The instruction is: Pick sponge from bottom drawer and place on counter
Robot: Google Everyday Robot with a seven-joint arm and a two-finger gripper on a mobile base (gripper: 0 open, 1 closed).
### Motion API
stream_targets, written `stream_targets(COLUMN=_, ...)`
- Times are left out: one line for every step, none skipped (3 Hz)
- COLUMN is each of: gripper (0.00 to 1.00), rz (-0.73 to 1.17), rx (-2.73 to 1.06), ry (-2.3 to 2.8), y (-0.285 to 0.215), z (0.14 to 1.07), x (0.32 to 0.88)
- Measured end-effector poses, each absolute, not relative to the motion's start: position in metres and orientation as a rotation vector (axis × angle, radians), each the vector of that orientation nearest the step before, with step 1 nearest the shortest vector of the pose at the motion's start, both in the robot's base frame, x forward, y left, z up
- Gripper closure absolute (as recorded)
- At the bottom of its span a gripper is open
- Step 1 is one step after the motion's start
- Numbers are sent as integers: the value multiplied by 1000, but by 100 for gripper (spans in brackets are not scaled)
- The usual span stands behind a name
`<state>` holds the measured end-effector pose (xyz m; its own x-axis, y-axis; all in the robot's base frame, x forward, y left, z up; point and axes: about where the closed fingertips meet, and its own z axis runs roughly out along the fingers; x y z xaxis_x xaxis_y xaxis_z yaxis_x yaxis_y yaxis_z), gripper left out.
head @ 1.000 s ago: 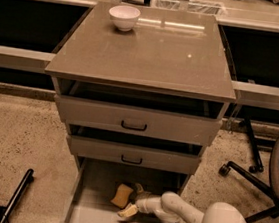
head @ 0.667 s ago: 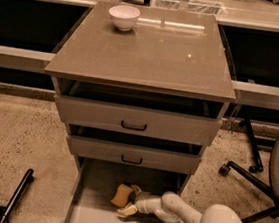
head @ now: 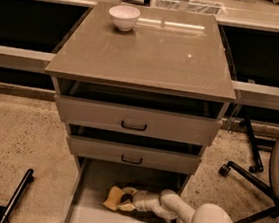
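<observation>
The sponge (head: 113, 198), a small pale-yellow block, lies on the floor of the open bottom drawer (head: 87, 213), a little left of its middle. My gripper (head: 127, 198) reaches into the drawer from the right on a white arm and is right against the sponge's right end. Whether it grips the sponge does not show. The counter (head: 151, 54) is the glossy grey-brown top of the cabinet, well above the gripper.
A white bowl (head: 124, 17) stands at the counter's back left. Two shallower drawers with black handles (head: 133, 126) are slightly open above the bottom drawer and overhang it. An office chair base (head: 245, 176) stands to the right, and a black bar (head: 16, 195) lies on the floor at left.
My gripper has moved a little left inside the bottom drawer, up against the sponge. The sponge has shifted slightly left.
</observation>
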<state>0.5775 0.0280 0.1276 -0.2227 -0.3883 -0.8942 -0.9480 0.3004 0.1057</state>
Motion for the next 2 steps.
stream_targets(gripper=88, rz=917, rx=-1225, ry=1726, y=35, z=132, x=576)
stream_targets(gripper=100, rz=957, rx=-1208, ry=1664, y=36, z=151, x=573)
